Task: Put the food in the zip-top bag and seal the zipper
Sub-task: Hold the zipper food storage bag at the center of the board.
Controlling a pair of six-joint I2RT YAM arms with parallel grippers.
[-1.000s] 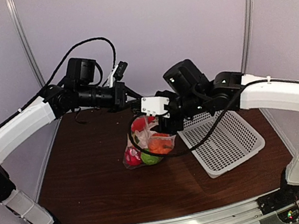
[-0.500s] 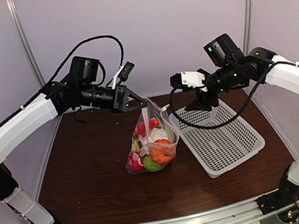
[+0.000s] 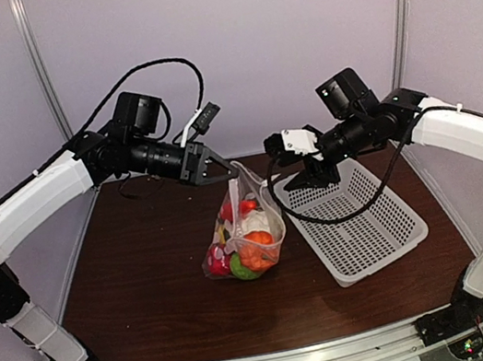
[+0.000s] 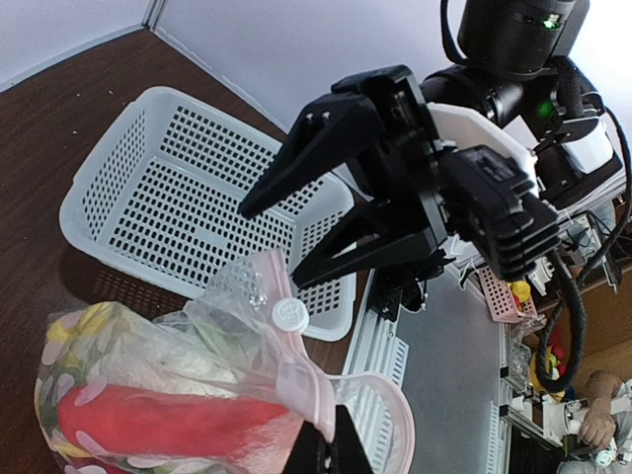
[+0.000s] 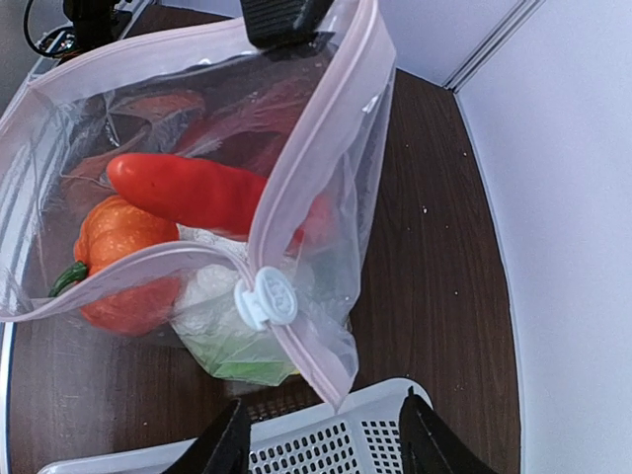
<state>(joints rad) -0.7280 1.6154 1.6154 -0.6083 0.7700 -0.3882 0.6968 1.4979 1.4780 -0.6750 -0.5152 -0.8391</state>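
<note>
Left of the basket [image 3: 361, 220] the bag [image 3: 245, 227] hangs from the left gripper [image 3: 224, 172], which pinches its rim. The right gripper [image 3: 277, 157], at the bag's mouth a second ago, now moves, half open, over the basket's far-left corner. The food [image 5: 188, 193] is inside; the slider [image 5: 265, 296] faces the basket and the mouth gapes, so sealing remains

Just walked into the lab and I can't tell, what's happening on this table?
The left end effector pinches the top edge of the zip-top bag, holding it upright on the table with the toy food inside. The right end effector moves, half open, near the bag's mouth, above the white basket's edge, holding nothing. The mouth gapes open, its white slider toward the right arm, so sealing is not yet done.
</note>
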